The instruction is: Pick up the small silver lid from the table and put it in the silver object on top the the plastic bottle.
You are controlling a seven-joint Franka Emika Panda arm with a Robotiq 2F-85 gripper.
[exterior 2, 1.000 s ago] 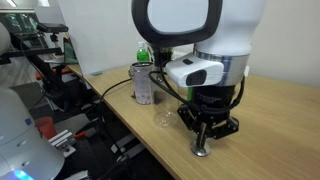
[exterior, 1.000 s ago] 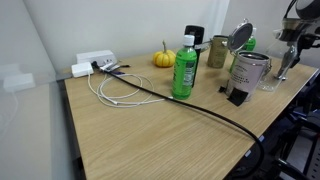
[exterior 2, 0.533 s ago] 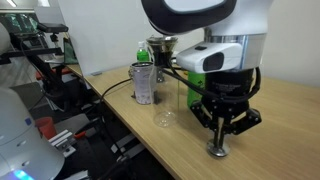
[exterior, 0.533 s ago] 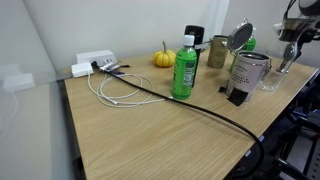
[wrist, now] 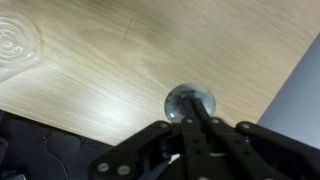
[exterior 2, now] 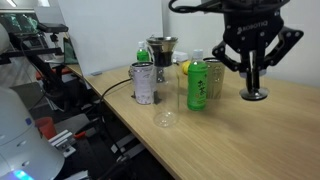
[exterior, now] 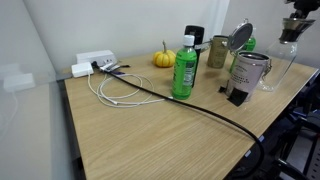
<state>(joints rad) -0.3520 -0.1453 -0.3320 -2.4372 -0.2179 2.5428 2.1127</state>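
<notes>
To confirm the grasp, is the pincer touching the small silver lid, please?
Touching: in the wrist view the pincer clamps the small silver lid between its fingertips.

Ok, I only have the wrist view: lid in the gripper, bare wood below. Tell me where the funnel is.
Observer: In an exterior view the funnel shows just past the tin can, its dark rim higher than the can's top.
Operator: Name anything else tall there.
Observer: A green bottle stands upright.
Operator: Confirm the lid is off the table.
Observer: Yes, the gripper holds the lid clear above the tabletop.
</notes>
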